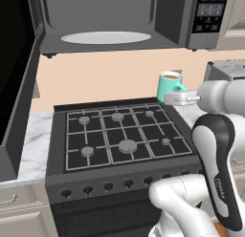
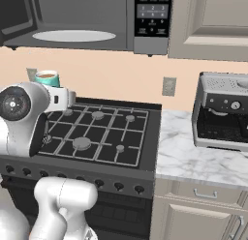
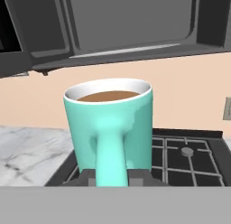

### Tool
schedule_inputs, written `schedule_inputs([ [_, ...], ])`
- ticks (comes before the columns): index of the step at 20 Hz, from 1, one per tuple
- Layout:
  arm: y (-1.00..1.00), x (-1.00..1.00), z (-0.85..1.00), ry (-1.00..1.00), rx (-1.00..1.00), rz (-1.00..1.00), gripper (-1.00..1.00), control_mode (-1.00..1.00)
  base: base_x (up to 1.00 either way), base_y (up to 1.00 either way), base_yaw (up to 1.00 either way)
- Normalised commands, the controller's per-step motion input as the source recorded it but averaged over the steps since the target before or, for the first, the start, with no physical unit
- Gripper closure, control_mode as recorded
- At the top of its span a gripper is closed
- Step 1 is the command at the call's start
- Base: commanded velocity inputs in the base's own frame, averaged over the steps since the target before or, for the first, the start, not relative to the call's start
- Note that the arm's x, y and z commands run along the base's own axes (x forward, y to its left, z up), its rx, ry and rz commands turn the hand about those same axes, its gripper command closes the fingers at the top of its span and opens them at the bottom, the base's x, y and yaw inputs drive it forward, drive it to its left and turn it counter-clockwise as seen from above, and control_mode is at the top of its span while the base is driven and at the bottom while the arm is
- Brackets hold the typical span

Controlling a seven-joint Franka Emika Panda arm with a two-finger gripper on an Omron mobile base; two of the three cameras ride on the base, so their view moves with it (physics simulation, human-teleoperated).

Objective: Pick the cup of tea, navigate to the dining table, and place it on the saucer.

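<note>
My gripper (image 3: 110, 177) is shut on the handle of the cup of tea (image 3: 108, 123), a teal mug with a white inner rim and brown liquid. The cup is upright and held in the air. It hangs over the back right corner of the stove in the left base view, cup of tea (image 1: 170, 83), gripper (image 1: 168, 98). In the right base view the cup of tea (image 2: 47, 78) shows just above the white hand, gripper (image 2: 54, 90). The dining table and the saucer are out of view.
A black gas stove (image 1: 119, 135) lies below the cup. Above it hangs an open microwave (image 1: 115, 21) with a white turntable plate (image 1: 105, 37), its door (image 1: 19, 88) swung out at the left. A coffee machine (image 2: 223, 111) stands on the marble counter (image 2: 193, 161) at the right.
</note>
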Motion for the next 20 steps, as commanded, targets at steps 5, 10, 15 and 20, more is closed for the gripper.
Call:
schedule_inputs([
  [5, 0.0, 0.0, 0.0, 0.0, 0.0, 0.0, 1.0, -1.0, 0.0, 0.0, 0.0],
  [10, 0.0, 0.0, 0.0, 0.0, 0.0, 0.0, 1.0, -1.0, 0.0, 0.0, 0.0],
  [15, 0.0, 0.0, 0.0, 0.0, 0.0, 0.0, 1.0, 1.0, -0.31, 0.0, 0.0],
  [20, 0.0, 0.0, 0.0, 0.0, 0.0, 0.0, 1.0, 1.0, -0.84, 0.1, 0.06],
])
